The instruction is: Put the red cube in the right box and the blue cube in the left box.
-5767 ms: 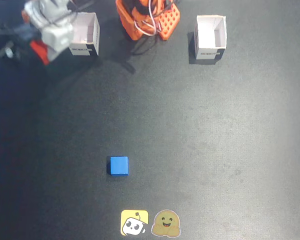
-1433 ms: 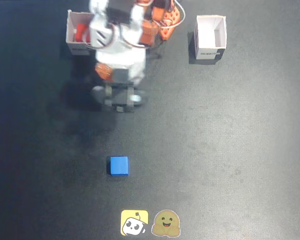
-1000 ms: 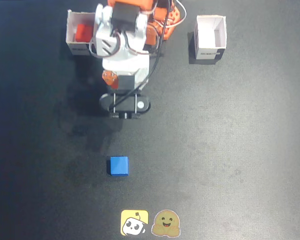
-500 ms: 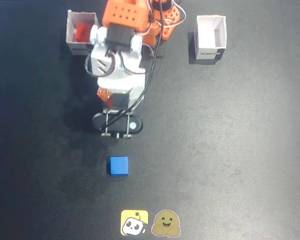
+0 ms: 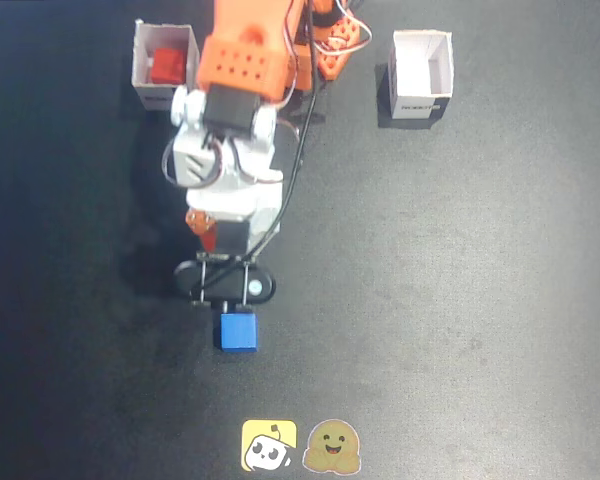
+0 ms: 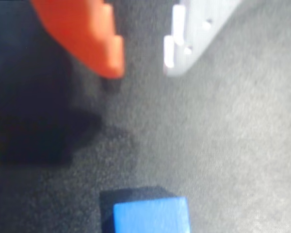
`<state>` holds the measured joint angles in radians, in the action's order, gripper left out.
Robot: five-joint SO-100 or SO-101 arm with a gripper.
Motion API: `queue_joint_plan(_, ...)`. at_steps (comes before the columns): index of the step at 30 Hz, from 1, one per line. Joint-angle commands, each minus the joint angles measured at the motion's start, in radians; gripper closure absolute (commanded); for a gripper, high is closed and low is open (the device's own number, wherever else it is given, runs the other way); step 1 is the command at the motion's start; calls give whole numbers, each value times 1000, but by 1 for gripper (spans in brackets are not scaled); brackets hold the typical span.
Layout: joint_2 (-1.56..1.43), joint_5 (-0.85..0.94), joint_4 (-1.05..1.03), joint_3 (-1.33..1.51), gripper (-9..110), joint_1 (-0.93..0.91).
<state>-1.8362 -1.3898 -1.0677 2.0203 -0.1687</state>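
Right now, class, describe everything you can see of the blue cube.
The blue cube is a small, solid, bright blue block with flat matte faces and crisp edges. It sits flat on the dark table, square to the fixed view, nearer the two stickers than the boxes. The gripper hangs just short of it, fingers apart with only bare table between them, so nothing but the table touches it. The wrist view shows only its upper part.

I am stretching my arm (image 5: pixel 230 150) forward over the table, holding my gripper (image 6: pixel 143 70) above it with orange and white fingers slightly parted, gripping nothing.
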Motion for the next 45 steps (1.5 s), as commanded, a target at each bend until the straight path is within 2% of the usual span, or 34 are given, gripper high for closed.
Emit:
queue_joint_plan(1, 29, -8, 17, -81, 92, 6)
queue_joint_plan(37, 471, -94, 51, -439, 78, 78)
queue_joint_plan(45, 534, -103, 57, -477, 78, 91)
